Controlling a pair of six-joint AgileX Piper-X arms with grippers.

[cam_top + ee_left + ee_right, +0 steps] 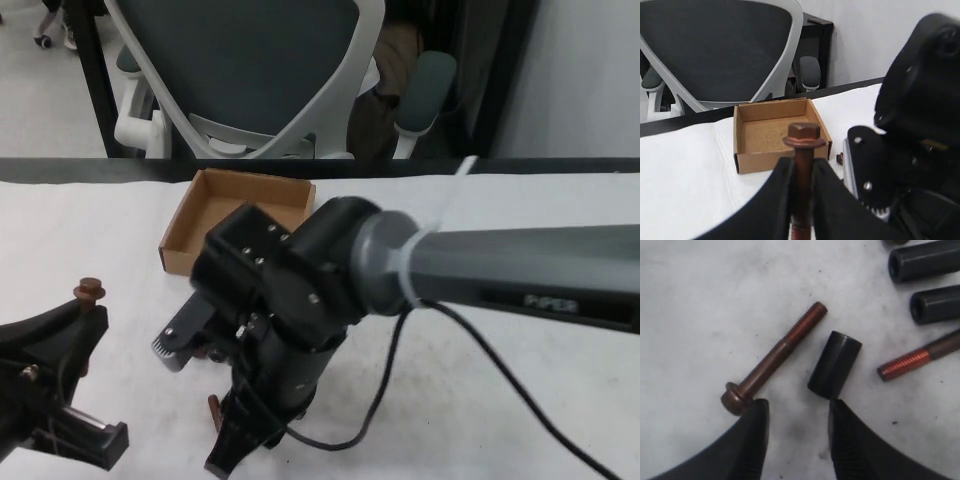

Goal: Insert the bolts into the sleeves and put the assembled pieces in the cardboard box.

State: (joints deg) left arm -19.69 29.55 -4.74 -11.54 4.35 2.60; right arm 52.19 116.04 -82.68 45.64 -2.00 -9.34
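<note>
The right arm's black wrist (300,290) crowds the middle of the tabletop (520,420), just beside the cardboard box (178,240) and barring its near right corner. Bare tabletop lies between the box's open top and the left hand (88,310), which grips an upright bolt (802,150). Under the right hand (796,425), fingers apart, a loose bolt (772,357) and a sleeve (835,365) lie with a narrow gap between them. More sleeves (925,260) and a second loose bolt (912,359) hem in one side. A cable (380,400) crosses the tabletop beside the arm.
</note>
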